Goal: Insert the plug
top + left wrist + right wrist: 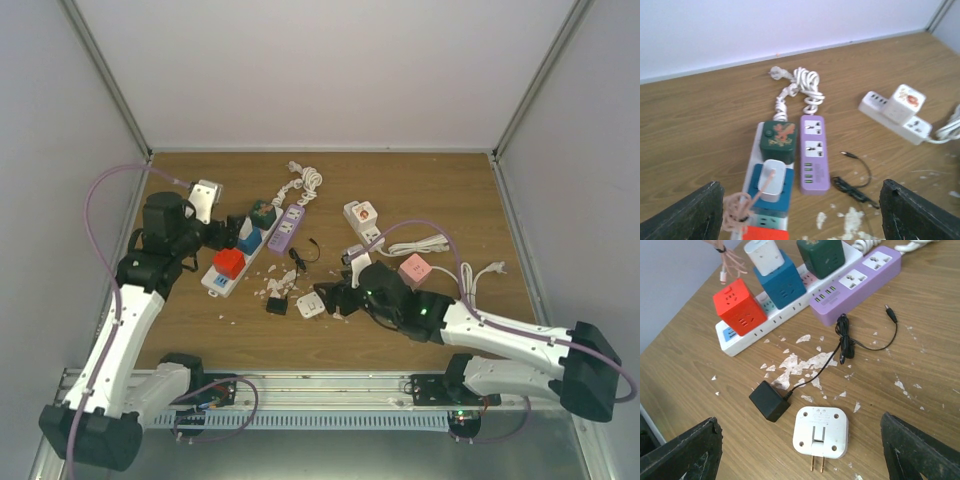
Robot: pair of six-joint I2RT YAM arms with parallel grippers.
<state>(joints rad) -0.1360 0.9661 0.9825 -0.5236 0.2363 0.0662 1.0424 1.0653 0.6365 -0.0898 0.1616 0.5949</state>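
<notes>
right pincer (800,454) released over the white plug (820,432), open surface (925,365) on its right side; left pincer (800,212) released above the crowded white strip (790,315).

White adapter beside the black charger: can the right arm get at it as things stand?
Probably yes. The white adapter lies bare just ahead of the right arm's open fingers, nothing over it. The black charger close beside it might crowd one finger.
</notes>
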